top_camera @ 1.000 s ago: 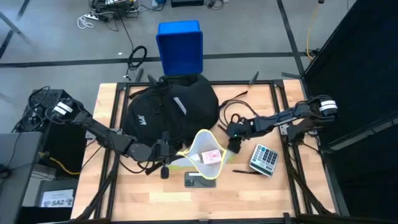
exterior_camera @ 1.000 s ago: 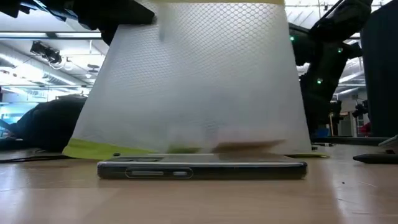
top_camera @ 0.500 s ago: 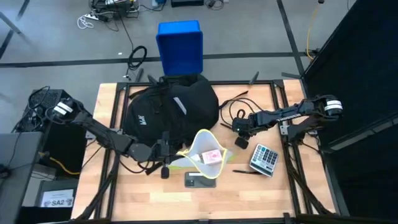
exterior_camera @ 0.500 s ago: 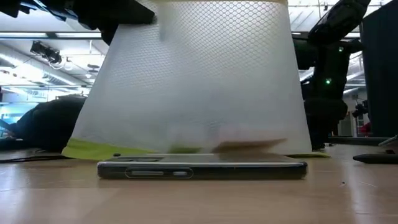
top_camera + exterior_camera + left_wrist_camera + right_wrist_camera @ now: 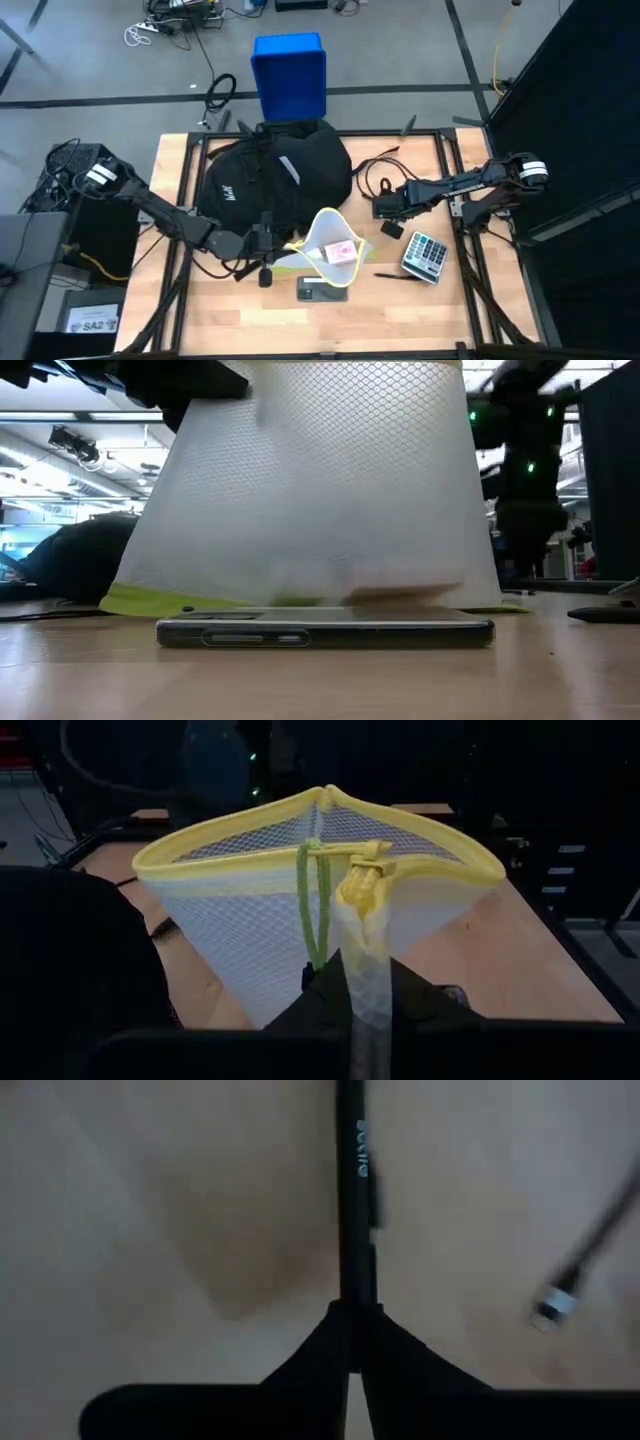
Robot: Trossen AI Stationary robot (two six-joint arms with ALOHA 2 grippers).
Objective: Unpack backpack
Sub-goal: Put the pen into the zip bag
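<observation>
The black backpack lies on the table's far left part. In front of it a white mesh pouch with a yellow rim stands open, a pink item inside. My left gripper is shut on the pouch's left end. The pouch's lower edge rests on the table behind a phone. My right gripper hangs right of the pouch, shut on a thin black pen. My left gripper pinches a fold of the pouch's mesh between its two fingers, just below the yellow zip pull. It comes level from the table's left. The pouch stands open beyond the fingers, its bottom on the table. My right gripper pinches the black pen's near end between its two fingertips. The pen runs on past the fingers, along them, above the wooden table top.
A calculator and another pen lie at the near right. A black cable curls beside the backpack, its plug near my right gripper. A blue box stands beyond the table's far edge.
My right gripper has drawn away from the pouch's right side, toward the table's right and far edges, and has risen. The pouch, the phone and my left gripper have stayed where they were.
</observation>
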